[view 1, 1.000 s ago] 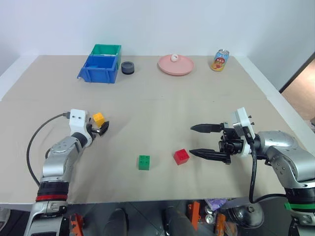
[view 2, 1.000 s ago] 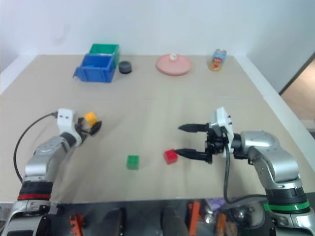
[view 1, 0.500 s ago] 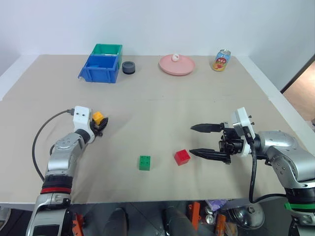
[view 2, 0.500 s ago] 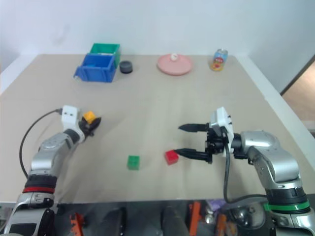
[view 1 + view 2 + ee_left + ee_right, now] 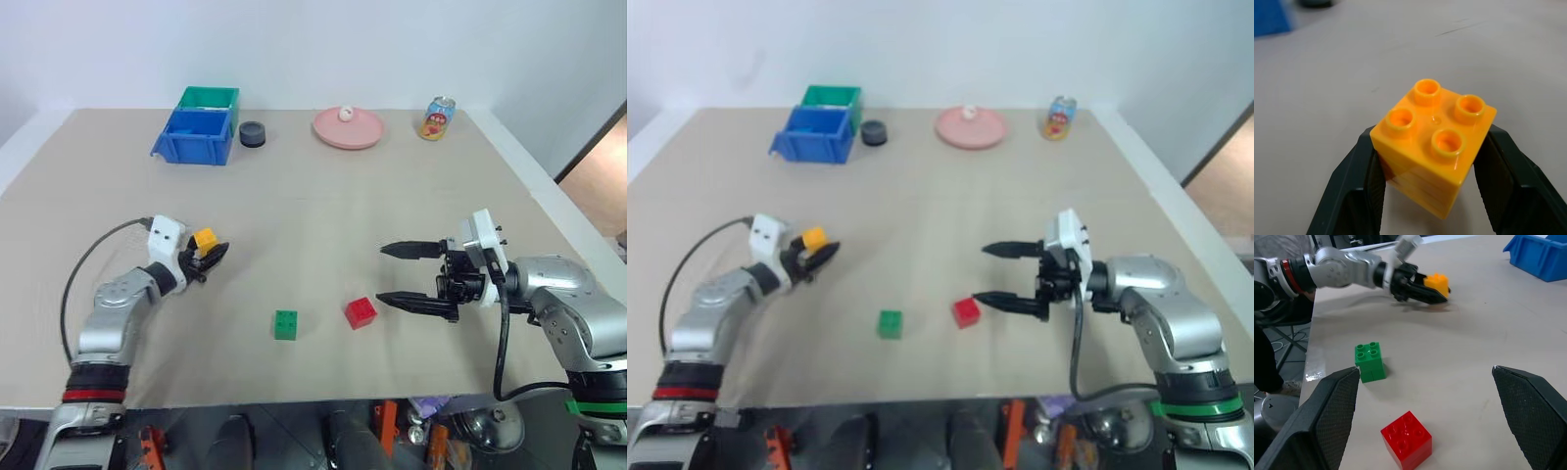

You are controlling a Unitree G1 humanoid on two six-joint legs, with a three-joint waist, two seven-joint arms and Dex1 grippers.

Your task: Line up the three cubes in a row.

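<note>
left gripper [image 5: 1432,196] clamps yellow-orange cube [image 5: 1435,144], studs up | right gripper [image 5: 404,274] wide

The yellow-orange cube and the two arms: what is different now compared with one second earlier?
The left gripper has shut on the yellow-orange cube, which earlier sat between its open jaws, and has swung to point more toward the green cube. The right gripper stays open beside the red cube; both those cubes are unmoved.
</note>
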